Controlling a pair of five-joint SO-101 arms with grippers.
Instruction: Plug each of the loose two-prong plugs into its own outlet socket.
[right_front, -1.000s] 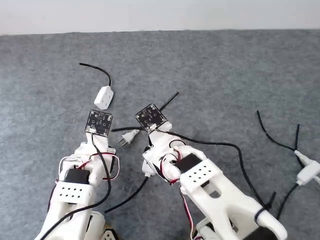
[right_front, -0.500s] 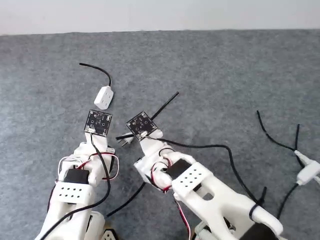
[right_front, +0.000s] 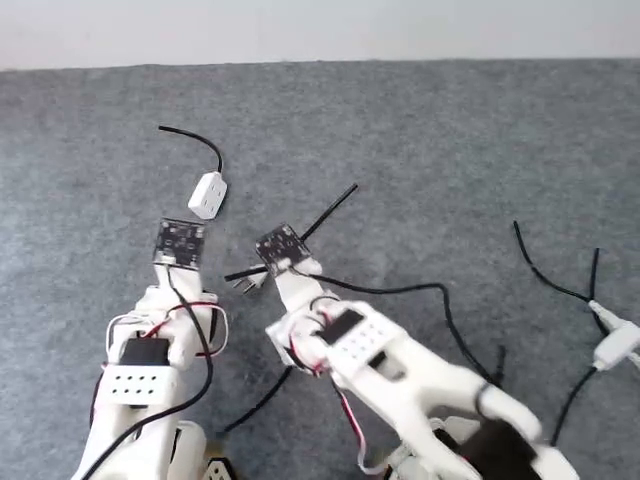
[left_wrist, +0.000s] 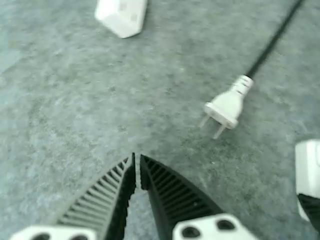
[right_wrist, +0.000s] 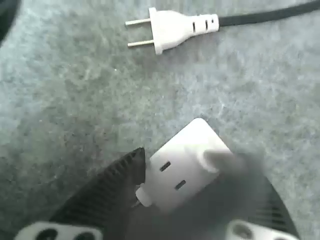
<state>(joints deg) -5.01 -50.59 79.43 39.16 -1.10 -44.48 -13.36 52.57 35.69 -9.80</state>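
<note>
The two-prong plug (right_front: 247, 283) lies flat on the grey carpet (right_front: 420, 140) just left of centre in the high view, between the two wrists. Its long axis runs diagonally, prongs pointing toward the lower left and its black cord (right_front: 330, 210) trailing off to the upper right. The right claw (right_wrist: 192, 162) is part open around a white outlet socket (right_wrist: 175, 175), whose two-slot face is turned up toward the wrist camera; the plug lies near it but apart, its prongs not aimed at the slots. The left claw (left_wrist: 137, 172) is drawn to a narrow slit with nothing in it, low over bare carpet beside the plug. A second socket (right_front: 207, 195) sits loose in the upper left with its own short cord, and a third (right_front: 615, 350) lies at the far right edge among more black cords. Since a second ago the right wrist has dropped slightly and turned a little, and the left wrist has shifted slightly left
</note>
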